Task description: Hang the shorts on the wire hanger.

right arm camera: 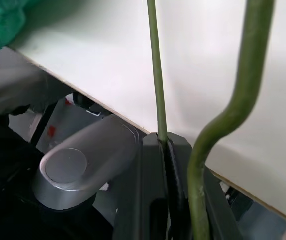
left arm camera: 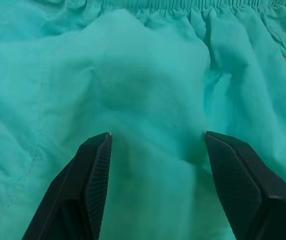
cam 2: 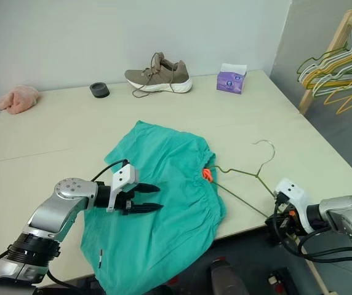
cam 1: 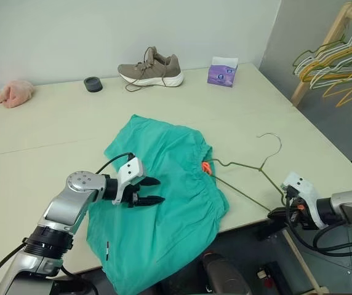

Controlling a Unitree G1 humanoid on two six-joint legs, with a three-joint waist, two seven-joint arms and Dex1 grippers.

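Your shorts (cam 1: 164, 203) are teal-green, lying flat but rumpled on the table (cam 1: 53, 129), with the gathered elastic waistband toward the wire hanger (cam 1: 250, 175) and the lower end draped over the table's near edge. There's a bunched orange drawstring (cam 1: 206, 166) at the waistband, right where the hanger's end meets the fabric. A tiny striped label sits near the hem on the left leg.

The hanger is thin olive-grey wire, triangular, lying flat just right of the shorts, hook pointing away from you. One end is at or under the waistband; can't tell which.

Your left gripper (cam 1: 151, 191) is over the middle of the shorts, fingers spread apart and holding nothing. The wrist view shows the two black fingers (left arm camera: 90, 185) straddling a raised fold of cloth.

Your right gripper (cam 1: 285, 209) is at the table's near edge, right of the shorts, pinched closed on the hanger's wire; the wrist view shows the straight wire clamped between the fingers and a bent section passing alongside.

Behind the shorts: shoe (cam 1: 151, 67), tissue box (cam 1: 223, 71), dark round cap (cam 1: 93, 84), pink cloth (cam 1: 13, 93). Rack of hangers (cam 1: 339, 58) far right.
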